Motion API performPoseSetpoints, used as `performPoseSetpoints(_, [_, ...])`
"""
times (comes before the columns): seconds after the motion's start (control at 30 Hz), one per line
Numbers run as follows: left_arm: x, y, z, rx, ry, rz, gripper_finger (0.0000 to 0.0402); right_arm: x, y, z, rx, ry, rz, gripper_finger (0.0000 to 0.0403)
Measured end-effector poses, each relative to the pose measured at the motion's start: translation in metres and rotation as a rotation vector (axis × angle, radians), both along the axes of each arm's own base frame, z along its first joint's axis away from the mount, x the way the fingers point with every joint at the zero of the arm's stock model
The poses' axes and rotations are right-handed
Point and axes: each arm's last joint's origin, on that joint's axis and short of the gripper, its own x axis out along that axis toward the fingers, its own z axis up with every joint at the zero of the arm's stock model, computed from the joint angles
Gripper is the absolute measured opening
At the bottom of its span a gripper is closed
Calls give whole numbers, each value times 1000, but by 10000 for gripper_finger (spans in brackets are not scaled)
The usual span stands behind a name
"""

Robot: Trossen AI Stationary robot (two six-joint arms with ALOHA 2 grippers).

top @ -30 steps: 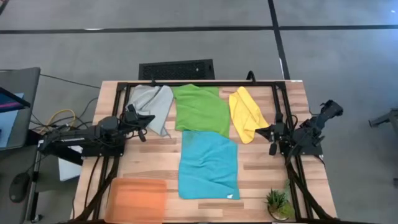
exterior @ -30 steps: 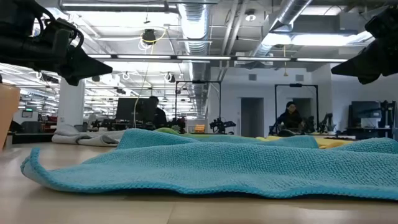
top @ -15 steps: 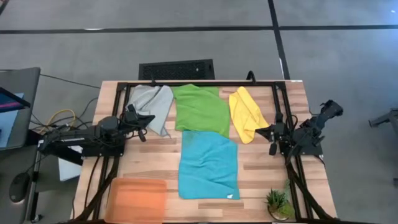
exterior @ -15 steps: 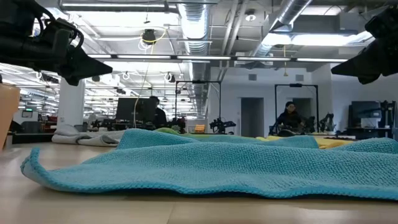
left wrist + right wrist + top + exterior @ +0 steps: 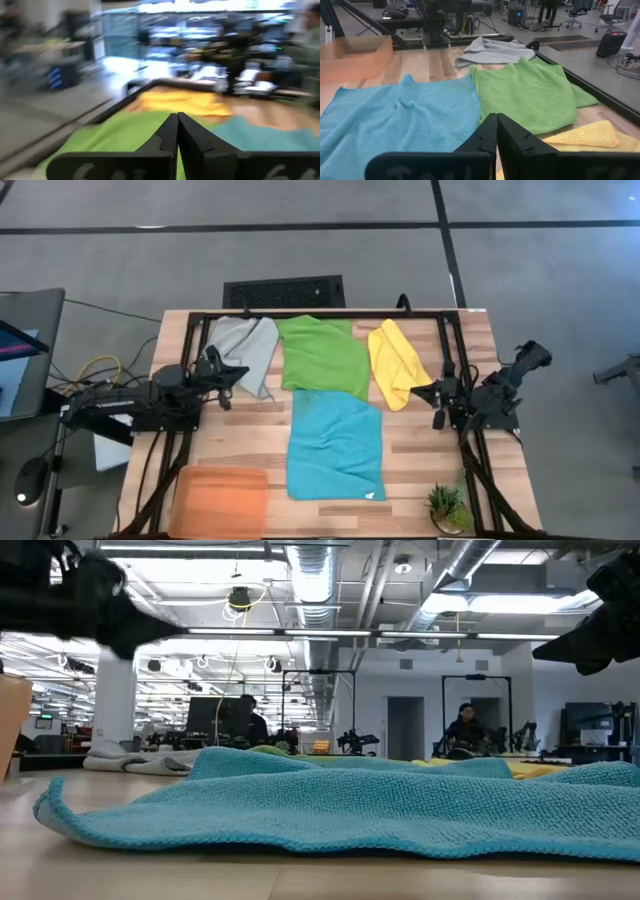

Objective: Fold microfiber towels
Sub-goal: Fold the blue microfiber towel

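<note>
At far left edge of wooden slatted table [image 5: 410, 465]: left gripper [image 5: 232, 373], fingers pressed together, empty, beside rumpled light grey microfiber towel [image 5: 247, 348]. Nearer front, flat orange rectangular tray [image 5: 220, 498]. Centre: bright green square towel [image 5: 322, 356], overlapping teal blue towel [image 5: 335, 444] below. Then folded yellow towel [image 5: 394, 362]. Right gripper [image 5: 436, 393], pinched closed on nothing, just beside it. Small potted green plant [image 5: 446, 506] at front right corner.

We see two dark, jointed arms; each tool, left [image 5: 177, 131] and right [image 5: 496, 131], ends in two black, angular, matte fingers.
</note>
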Motion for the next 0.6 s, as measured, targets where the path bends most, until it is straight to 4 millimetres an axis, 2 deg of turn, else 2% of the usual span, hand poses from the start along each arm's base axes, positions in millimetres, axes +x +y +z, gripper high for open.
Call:
performPoseSetpoints(0.1, [-4,-4,27,63,-41,-101,0,0,0,0,0,0,0,33])
performPoseSetpoints(0.27, [1,-3,63,60,84,-112,0,0,0,0,0,0,0,33])
performPoseSetpoints(0.4, [15,-2,83,-10,271,-116,0,0,0,0,0,0,0,33])
performPoseSetpoints(0.5, [27,-3,96,-118,340,-137,0,0,0,0,0,0,0,33])
performPoseSetpoints(0.6, [39,-3,106,-154,378,-148,0,0,0,0,0,0,0,33])
